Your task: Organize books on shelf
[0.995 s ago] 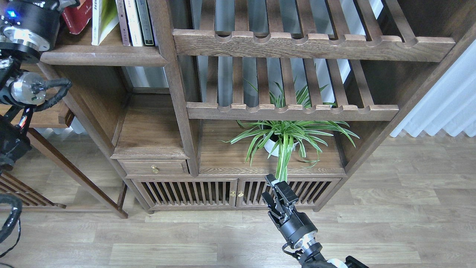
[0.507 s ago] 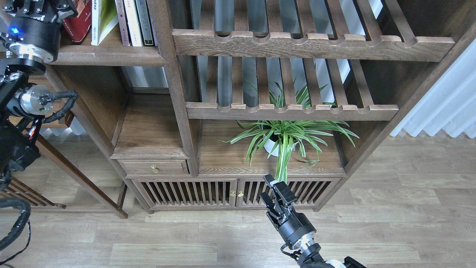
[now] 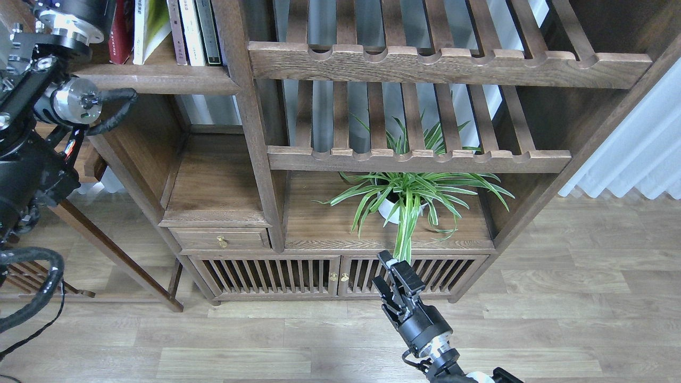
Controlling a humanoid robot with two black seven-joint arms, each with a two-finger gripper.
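Wooden floorboards run under a large dark-brown bookcase point(image 3: 255, 133) that fills most of the head view, with a pale curtain point(image 3: 638, 143) at the far right.

At the top left is the shelf point(image 3: 154, 80), a solid board with a rounded front edge. Books stand on it close together: a red book point(image 3: 121, 32) at the left, mostly in view beside the arm, then a yellow-green book point(image 3: 150, 26), then some thin white and dark-spined books point(image 3: 194, 32) against the upright post. All that I can see stand upright or nearly so. A maroon book I cannot find; it may be hidden or cut off by the top edge.

The left arm point(image 3: 48, 101) rises along the left edge up to that shelf, and its wrist is beside the red book. Its gripper is above the top edge, so I cannot say how the fingers stand or whether they hold something.

The right gripper point(image 3: 391, 279) hangs low, in front of the slatted cabinet doors point(image 3: 298, 276) and just below the spider plant point(image 3: 409, 197). Its fingers are a little apart and hold nothing.

I judge that the task is far along: the visible books are on the shelf in a row. What remains is probably a last straightening at the left end, and the maroon book if it is not placed.
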